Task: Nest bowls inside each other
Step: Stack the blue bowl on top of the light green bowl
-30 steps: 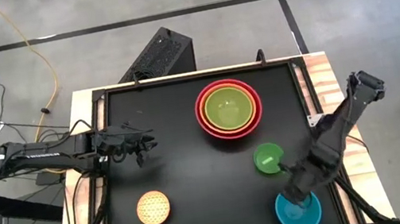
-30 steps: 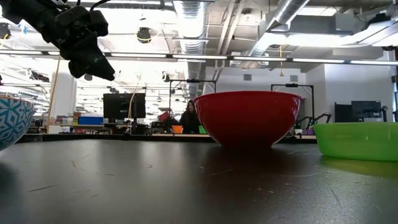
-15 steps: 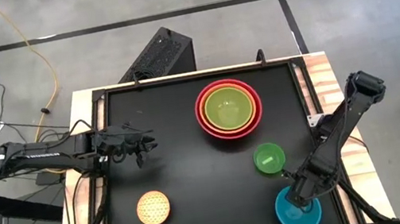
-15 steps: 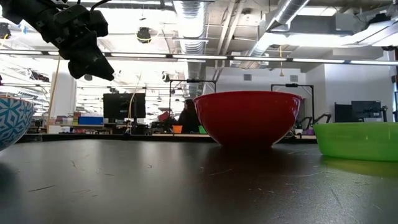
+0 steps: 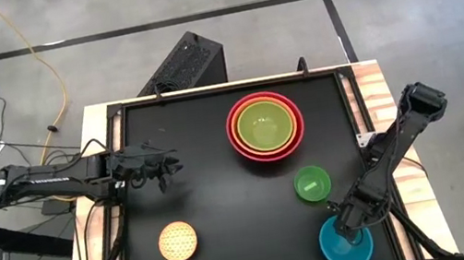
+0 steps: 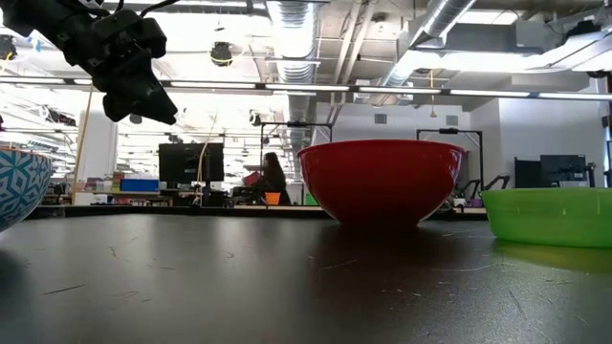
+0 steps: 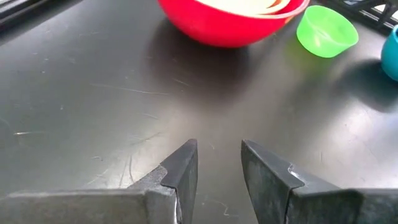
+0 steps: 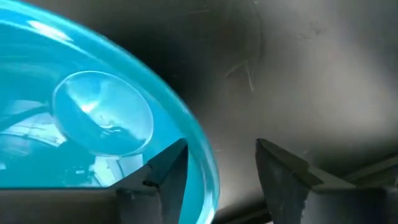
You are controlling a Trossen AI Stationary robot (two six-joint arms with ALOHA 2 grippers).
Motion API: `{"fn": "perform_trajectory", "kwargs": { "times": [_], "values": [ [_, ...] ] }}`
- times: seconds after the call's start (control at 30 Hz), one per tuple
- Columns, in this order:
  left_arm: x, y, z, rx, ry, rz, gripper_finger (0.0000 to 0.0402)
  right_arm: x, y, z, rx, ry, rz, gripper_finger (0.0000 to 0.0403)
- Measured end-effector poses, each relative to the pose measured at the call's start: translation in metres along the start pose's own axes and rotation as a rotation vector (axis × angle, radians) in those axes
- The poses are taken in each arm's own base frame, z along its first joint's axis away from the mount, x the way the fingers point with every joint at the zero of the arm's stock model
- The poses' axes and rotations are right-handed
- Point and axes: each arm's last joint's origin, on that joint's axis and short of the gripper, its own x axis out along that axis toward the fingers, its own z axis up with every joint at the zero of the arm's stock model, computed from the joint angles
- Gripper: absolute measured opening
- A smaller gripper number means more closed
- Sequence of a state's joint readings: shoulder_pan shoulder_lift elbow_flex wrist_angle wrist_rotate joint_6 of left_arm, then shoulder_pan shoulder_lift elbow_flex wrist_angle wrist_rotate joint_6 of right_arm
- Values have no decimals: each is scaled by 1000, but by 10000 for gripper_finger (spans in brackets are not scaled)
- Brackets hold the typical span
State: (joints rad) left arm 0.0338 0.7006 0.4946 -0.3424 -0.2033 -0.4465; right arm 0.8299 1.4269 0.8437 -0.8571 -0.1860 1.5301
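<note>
The red bowl holds the orange and lime green bowls nested inside it at the table's far middle; in the low view it shows as. The small green bowl stands nearer, to its right. The dotted yellow bowl sits near left. The teal bowl rests at the near right corner. My right gripper points down, open, over the teal bowl's far rim, one finger inside and one outside. My left gripper hovers open above the table's left part.
The black tabletop lies bare between the bowls. A raised black frame runs along the table's edges. In the low view a bowl with a blue patterned outside stands at the left, and the small green bowl at the right.
My right gripper has come down and a little toward the table's near edge, onto the teal bowl's far rim, its fingers still apart. The bowls have stayed in place.
</note>
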Motion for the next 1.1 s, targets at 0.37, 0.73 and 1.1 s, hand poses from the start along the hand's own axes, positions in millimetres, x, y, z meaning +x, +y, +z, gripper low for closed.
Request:
{"fn": "perform_trajectory", "kwargs": {
  "times": [0.37,0.73,1.1],
  "values": [
    [0,1,0,-10,-14,29,112,4,1,1,-125,-3,28,96],
    [0,1,0,-19,-15,30,112,-49,5,13,-71,90,299,20],
    [0,1,0,-15,-15,31,112,-155,-30,95,51,-612,448,13]
  ]
}}
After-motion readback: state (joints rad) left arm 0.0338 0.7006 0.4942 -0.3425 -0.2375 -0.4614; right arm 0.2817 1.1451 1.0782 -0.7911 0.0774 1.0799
